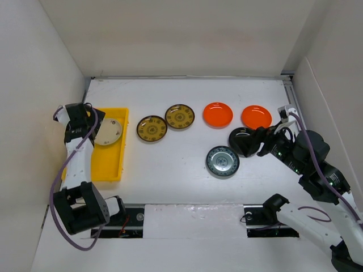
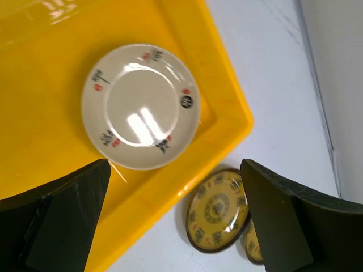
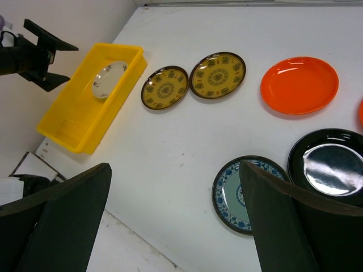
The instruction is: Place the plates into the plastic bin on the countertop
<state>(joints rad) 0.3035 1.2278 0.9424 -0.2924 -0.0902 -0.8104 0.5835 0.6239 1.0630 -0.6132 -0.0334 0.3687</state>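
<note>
Plates: your cream round plate with small floral marks lay flat inside the bright yellow shallow rectangular plastic bin, toward the bin's far end. You had the left gripper over that end of the bin, fingers spread wide with nothing between them, clear of the plate.

The rest sat on the flat white countertop, all to the right of the bin. Just beside the bin were two brown-gold patterned round plates, edge to edge; whether they touched I could not tell. Farther from the bin in the same row were two plain orange round plates, apart from each other. Well right of the bin, level with its near half, lay the grey-teal patterned round plate, and just beyond it, farther from the bin, the glossy black round plate.

Your right gripper was over by the black plate, on the far side from the bin, also spread wide and empty. The wrist view showed bare countertop between its fingers, with the grey-teal and black plates beside the right finger.
</note>
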